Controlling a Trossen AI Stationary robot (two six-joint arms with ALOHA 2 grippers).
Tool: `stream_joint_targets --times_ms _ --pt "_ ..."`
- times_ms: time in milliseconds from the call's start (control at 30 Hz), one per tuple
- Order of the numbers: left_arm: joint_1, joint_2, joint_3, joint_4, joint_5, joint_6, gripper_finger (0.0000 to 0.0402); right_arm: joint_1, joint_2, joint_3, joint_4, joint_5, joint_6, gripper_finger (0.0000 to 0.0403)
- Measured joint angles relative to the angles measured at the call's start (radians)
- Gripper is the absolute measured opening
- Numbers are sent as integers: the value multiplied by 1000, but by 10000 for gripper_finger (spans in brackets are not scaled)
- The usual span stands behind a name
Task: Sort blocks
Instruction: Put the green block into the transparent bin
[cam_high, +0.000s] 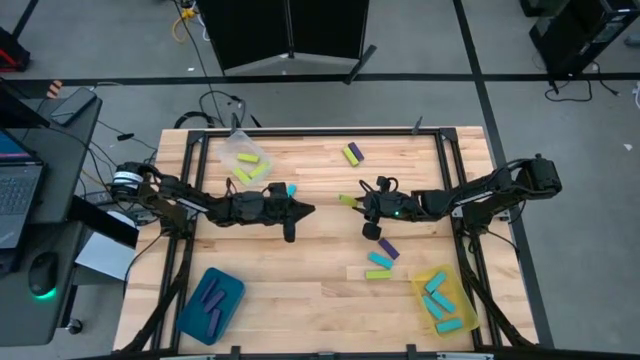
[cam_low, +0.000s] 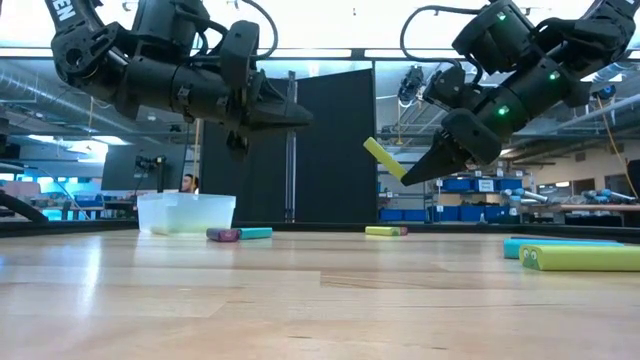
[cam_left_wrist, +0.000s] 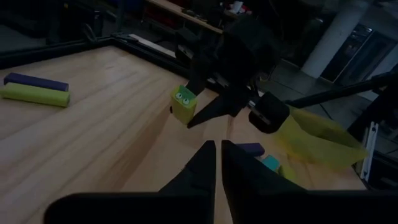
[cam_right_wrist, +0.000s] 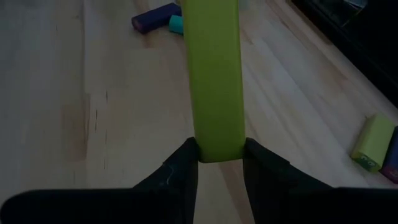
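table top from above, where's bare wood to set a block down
Bare wood lies along the front edge between the teal tray and the yellow tray. It is crowded near the right gripper, which holds a yellow-green block, with loose blocks close by.

**Bright overhead, dim wrists**

The pale wooden table (cam_high: 320, 290) was evenly lit from above, with soft shadows under both arms. At table height, ceiling strip lights glared white and left the arms as dark silhouettes. Both wrist pictures were dim, their near fingers blurred.
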Motion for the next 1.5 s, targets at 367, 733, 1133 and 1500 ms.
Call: stream_joint_targets --times_ms 367,733,1133,1500 --pt "0 0 0 0 12 -1 18 0 0 0 3 0 -2 113" --pt "0 0 0 3 20 -1 70 0 0 0 3 0 -3 113" --pt "0 0 0 3 7 -42 142 0 0 0 3 0 -3 113" --pt "13 0 0 -14 1 -181 165 0 0 0 4 0 -3 113"
